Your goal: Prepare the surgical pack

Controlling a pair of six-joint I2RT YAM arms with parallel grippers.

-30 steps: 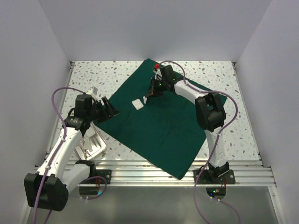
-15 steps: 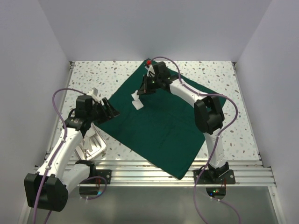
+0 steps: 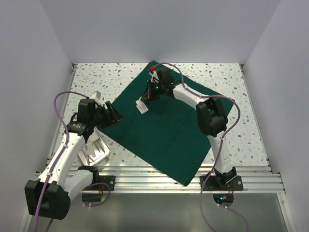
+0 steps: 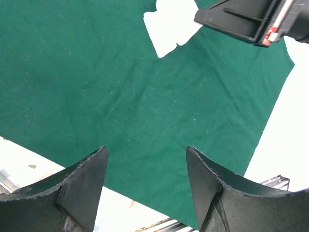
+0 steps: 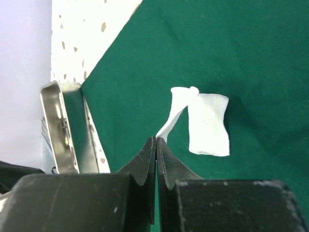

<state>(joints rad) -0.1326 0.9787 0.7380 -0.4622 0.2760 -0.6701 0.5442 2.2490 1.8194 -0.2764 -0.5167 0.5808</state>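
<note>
Near left: steel tray [image 3: 99, 151] on the table [image 3: 246, 125], just beside the drape's edge. Middle: left gripper [image 3: 114, 112], jaws spread and empty, over the left corner of the dark green drape [image 3: 169, 135], laid flat, diamond-wise. Far: right gripper [image 3: 146, 95], jaws pressed together, pinching a second white piece next to the white pad [image 3: 141, 107] on the drape.

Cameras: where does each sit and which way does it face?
Top external: above, behind the robot, looking down on the drape; left arm, right arm show.
Left wrist: at the drape's left edge, looking across it; open left jaws below.
Right wrist: looking down past shut right jaws pinching a second white piece by the pad; tray at left.
Shared: all see drape, pad.
</note>
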